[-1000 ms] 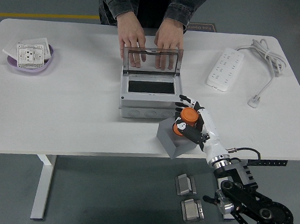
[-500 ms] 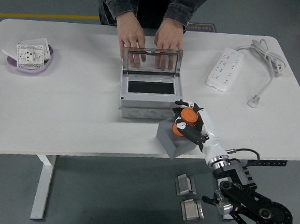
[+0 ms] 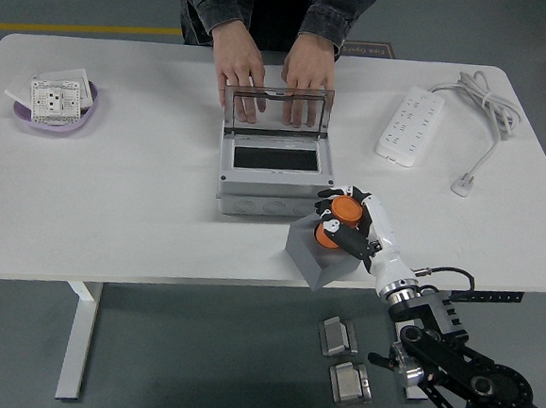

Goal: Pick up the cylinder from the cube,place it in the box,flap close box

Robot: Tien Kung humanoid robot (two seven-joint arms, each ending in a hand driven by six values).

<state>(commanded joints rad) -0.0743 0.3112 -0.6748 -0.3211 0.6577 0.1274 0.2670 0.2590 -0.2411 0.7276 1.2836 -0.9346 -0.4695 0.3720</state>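
Your right hand [image 3: 351, 229] has its fingers curled around the orange cylinder [image 3: 338, 219], which sits on the grey cube [image 3: 309, 252] at the table's [image 3: 130, 212] near edge, just in front of the box's [image 3: 268, 175] right corner. Whether the cylinder is clear of the cube yet is hard to tell, so treat the lift as not finished.

Keep the grip firm and raise straight up first; a sideways pull could tip the cylinder or drag the cube, which overhangs the table edge. Once clear, carry it up and left over the box's front wall to the dark opening [image 3: 269, 159].

The clear lid [image 3: 278, 105] stands open, and a person's hands [image 3: 274, 76] rest behind it at the far side. Come down inside the opening, well short of the lid.

Your left arm is out of view.
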